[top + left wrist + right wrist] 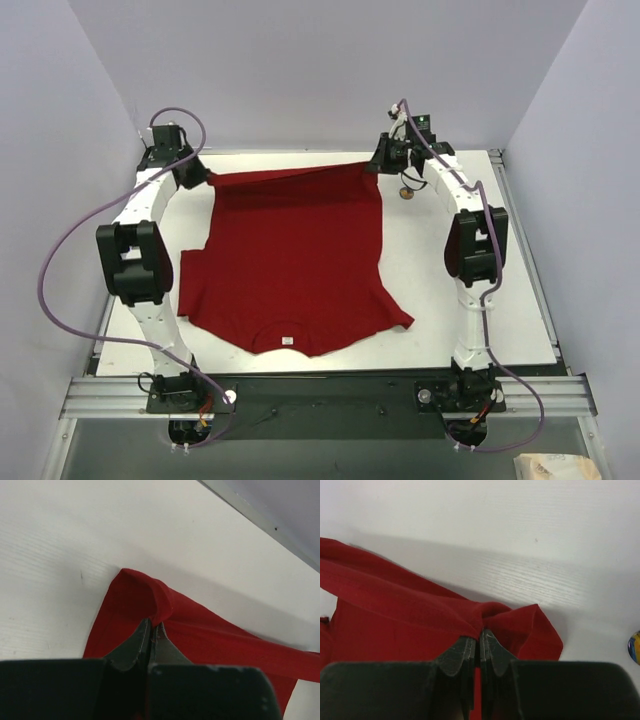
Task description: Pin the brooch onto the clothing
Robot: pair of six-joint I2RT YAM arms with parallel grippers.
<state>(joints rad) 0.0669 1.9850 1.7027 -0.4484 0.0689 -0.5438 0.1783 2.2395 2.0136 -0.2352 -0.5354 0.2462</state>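
Observation:
The clothing (295, 260), a deep-red T-shirt, lies flat on the white table with its collar and small white label (290, 338) toward the arms. My left gripper (203, 180) is shut on the far left hem corner, and the fabric (210, 635) bunches at its tips (153, 624). My right gripper (378, 165) is shut on the far right hem corner, with cloth (395, 610) puckered at its tips (481, 632). The hem is stretched between the two grippers. The brooch (407, 192), small, round and golden, lies on the table just right of the right gripper, and it shows at the right edge (635, 647) of the right wrist view.
The white table (450, 300) ends at a metal edge strip on the right (500, 170) and a rail along the front (330, 395). Pale walls close in on three sides. The far table edge (250, 505) runs close behind the left gripper.

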